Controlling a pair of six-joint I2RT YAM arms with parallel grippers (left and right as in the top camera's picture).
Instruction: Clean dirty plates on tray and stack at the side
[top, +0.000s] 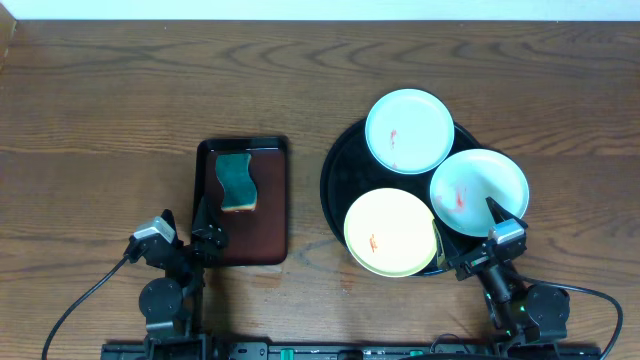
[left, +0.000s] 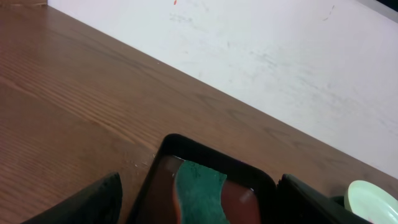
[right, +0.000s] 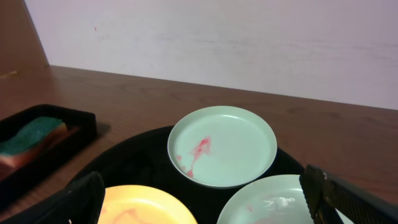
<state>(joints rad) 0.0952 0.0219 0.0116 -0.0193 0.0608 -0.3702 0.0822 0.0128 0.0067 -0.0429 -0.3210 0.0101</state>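
Observation:
Three plates lie on the round black tray (top: 333, 195). Each carries red smears: a mint plate (top: 409, 131) at the back, a mint-white plate (top: 478, 192) on the right, and a pale yellow plate (top: 390, 232) in front. My right gripper (top: 468, 232) hovers open over the tray's front right edge, empty, between the yellow plate (right: 146, 208) and the mint-white plate (right: 273, 202); the back plate (right: 222, 145) lies ahead. My left gripper (top: 185, 225) stands open and empty at the front left corner of the small brown tray (top: 270, 215).
The small rectangular brown tray (left: 211, 152) holds a green and orange sponge (top: 236, 182), which lies just ahead of the left gripper's jaws as the sponge (left: 199, 193). Bare wood tabletop (top: 120, 110) spreads left and behind both trays. A wall (right: 217, 37) backs the table.

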